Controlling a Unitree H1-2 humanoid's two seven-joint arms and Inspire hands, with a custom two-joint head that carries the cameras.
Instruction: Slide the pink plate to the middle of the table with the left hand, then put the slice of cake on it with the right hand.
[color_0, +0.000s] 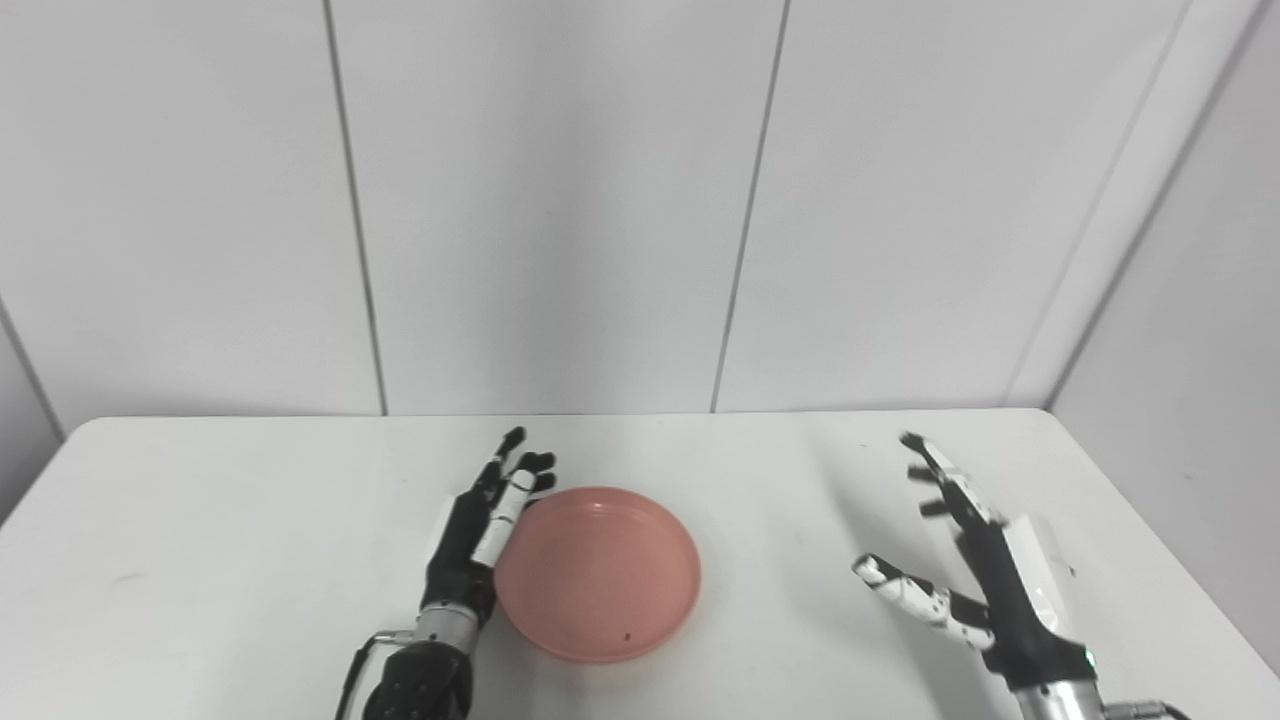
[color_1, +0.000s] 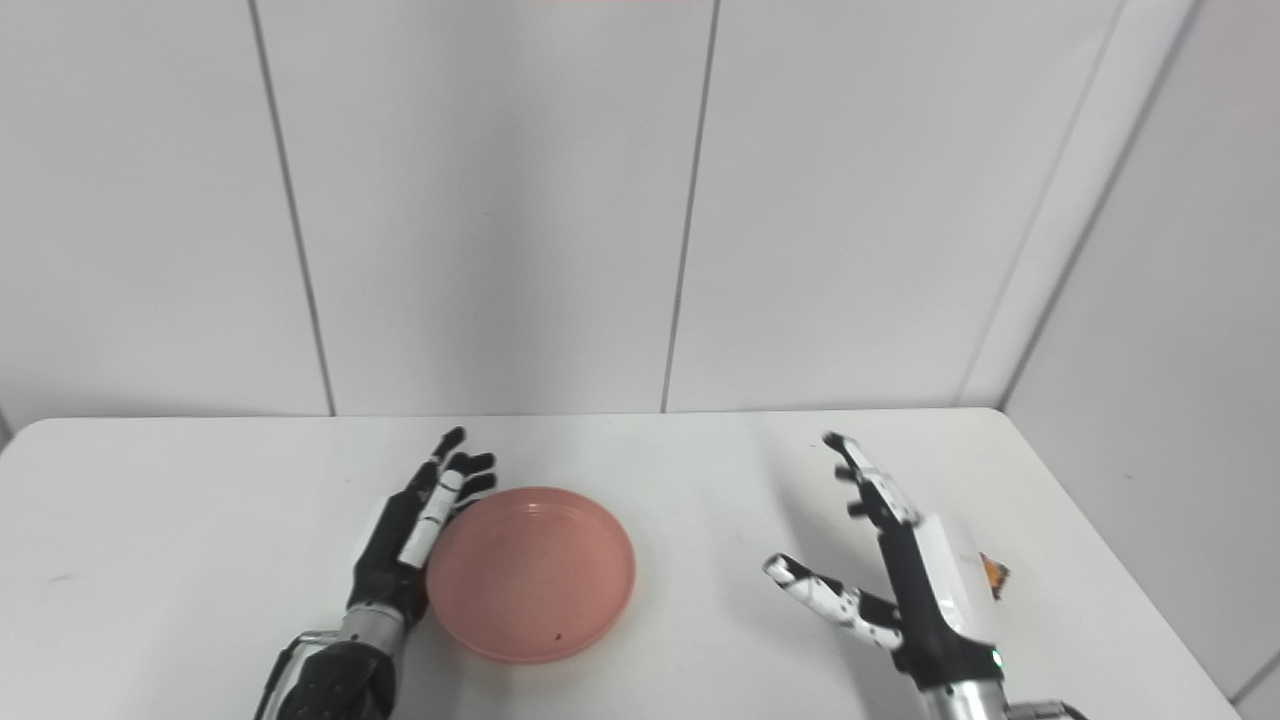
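Round, smooth pink plate

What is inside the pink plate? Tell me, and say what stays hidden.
The pink plate holds no cake, only a tiny dark speck near its front rim. An orange bit peeks out behind the right robot hand, which covers the rest.

A white, smooth-topped desk with rounded corners is standing against a wall of pale grey panels, thin dark vertical seams dividing them. At the right, another grey panelled wall is angling forward. Soft, even light is falling throughout.
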